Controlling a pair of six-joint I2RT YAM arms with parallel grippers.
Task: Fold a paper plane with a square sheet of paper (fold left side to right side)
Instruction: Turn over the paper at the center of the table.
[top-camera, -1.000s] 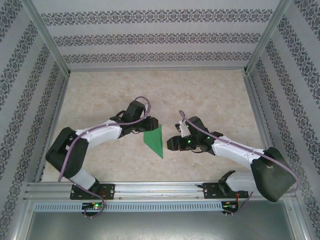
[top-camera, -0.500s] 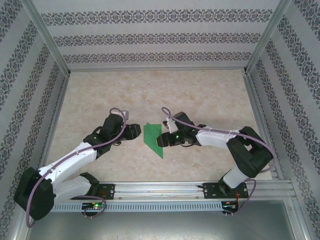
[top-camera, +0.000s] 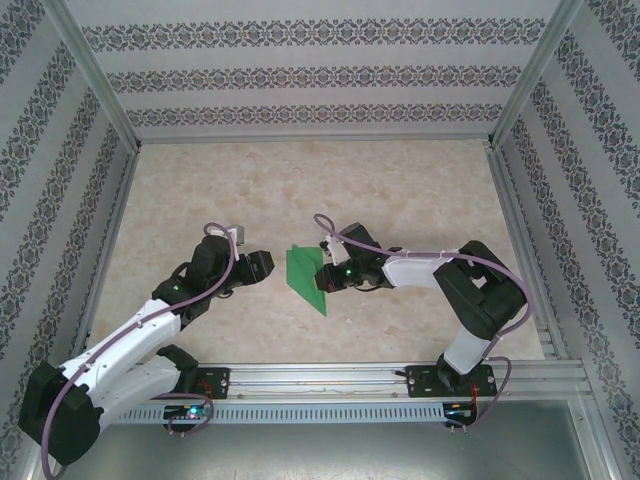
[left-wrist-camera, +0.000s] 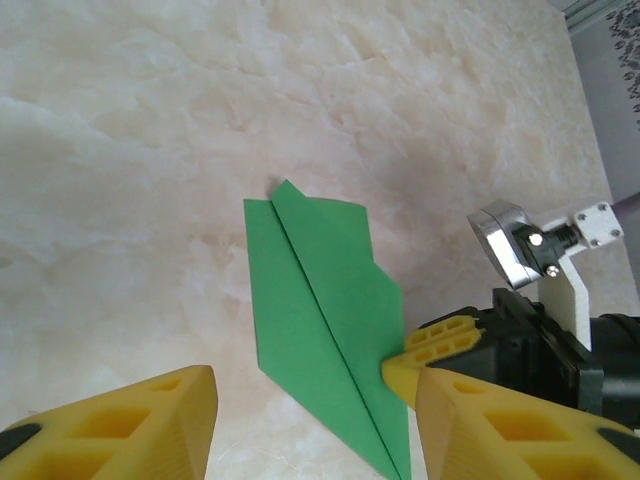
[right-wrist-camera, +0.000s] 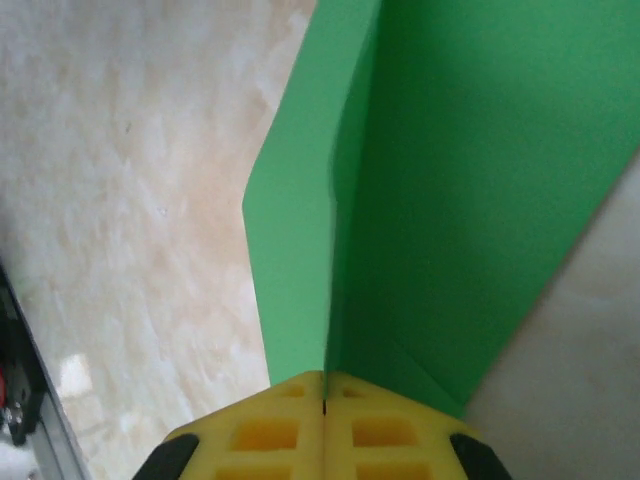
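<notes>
Paper plane (top-camera: 305, 277), a slim pointed dart of thin, bright green paper with a sharp centre crease, sits on the pale, marbled bench (top-camera: 400, 190) between the two sets of jaws. The right jaws, yellow pads with square hollows, are pressed together, pinching one long edge. The left jaws stand apart, just beside the opposite edge, clear of the paper.

The paper plane (top-camera: 303, 272) lies on the table (top-camera: 400, 190). Just left sits the left gripper (top-camera: 264, 266) — the right gripper (top-camera: 326, 280) touches its right edge
</notes>
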